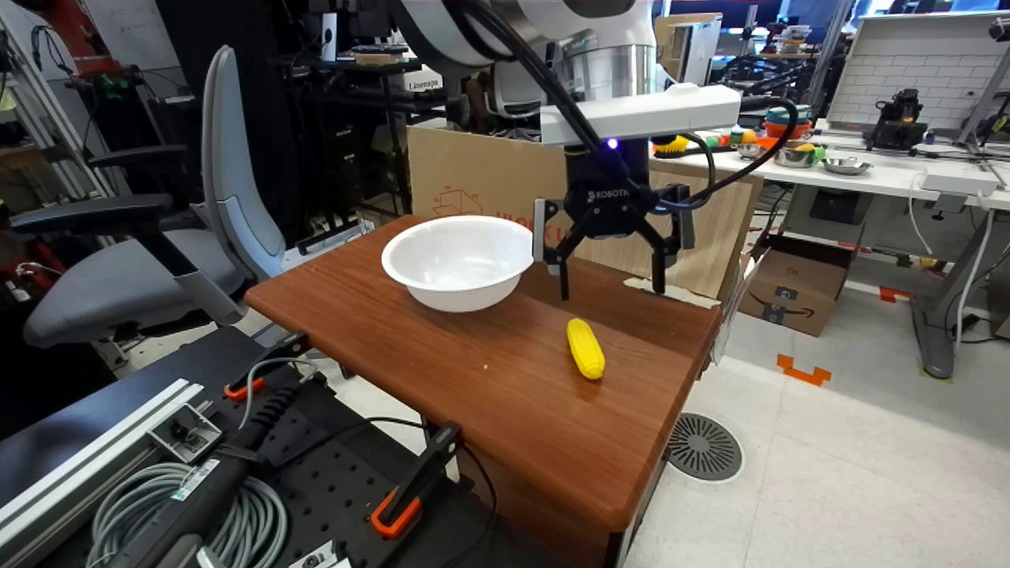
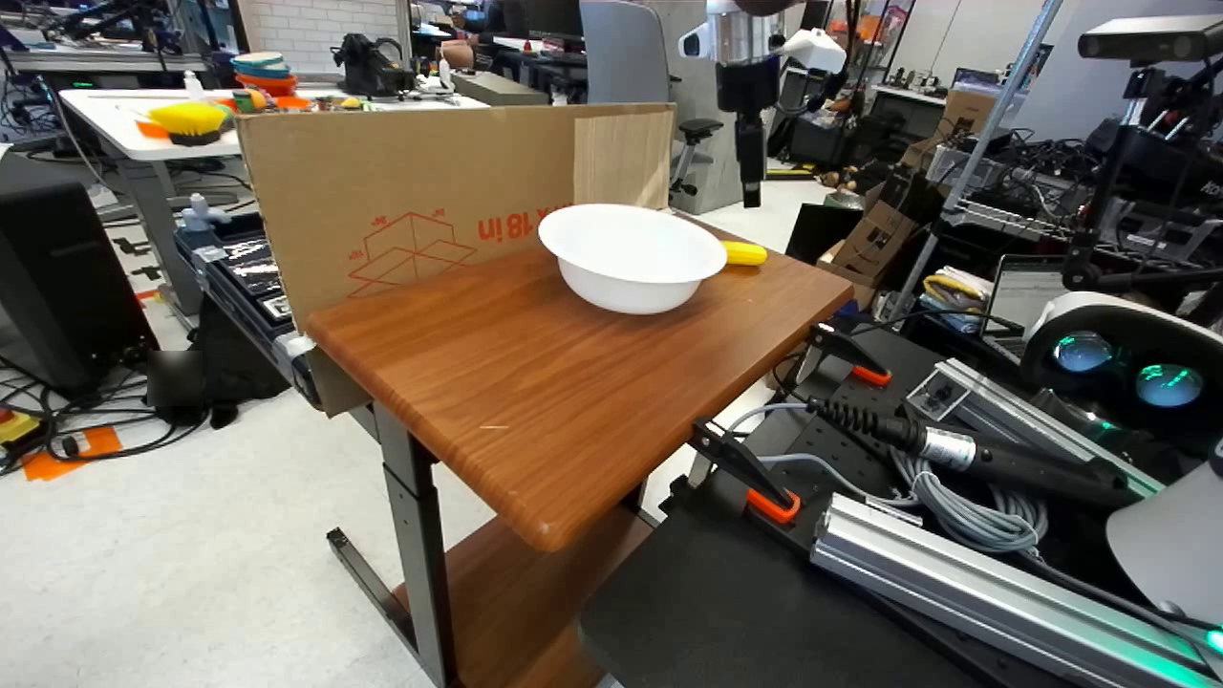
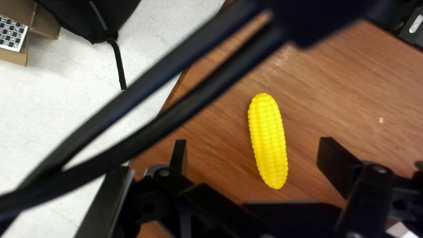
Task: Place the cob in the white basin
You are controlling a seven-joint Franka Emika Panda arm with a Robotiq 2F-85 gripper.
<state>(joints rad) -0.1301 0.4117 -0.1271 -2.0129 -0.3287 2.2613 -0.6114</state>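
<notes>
The yellow cob lies on the brown wooden table to one side of the white basin. In an exterior view the cob is partly hidden behind the rim of the basin. My gripper is open and empty, with its fingers pointing down above the table. It also hangs above the table in an exterior view. In the wrist view the cob shows between the spread fingers of my gripper, below them and untouched. The basin is out of the wrist view.
A cardboard sheet stands upright along one table edge. The wooden table adjoins a black perforated board with orange-tipped clamps and coiled cable. A grey office chair stands beyond the table. Black cables cross the wrist view.
</notes>
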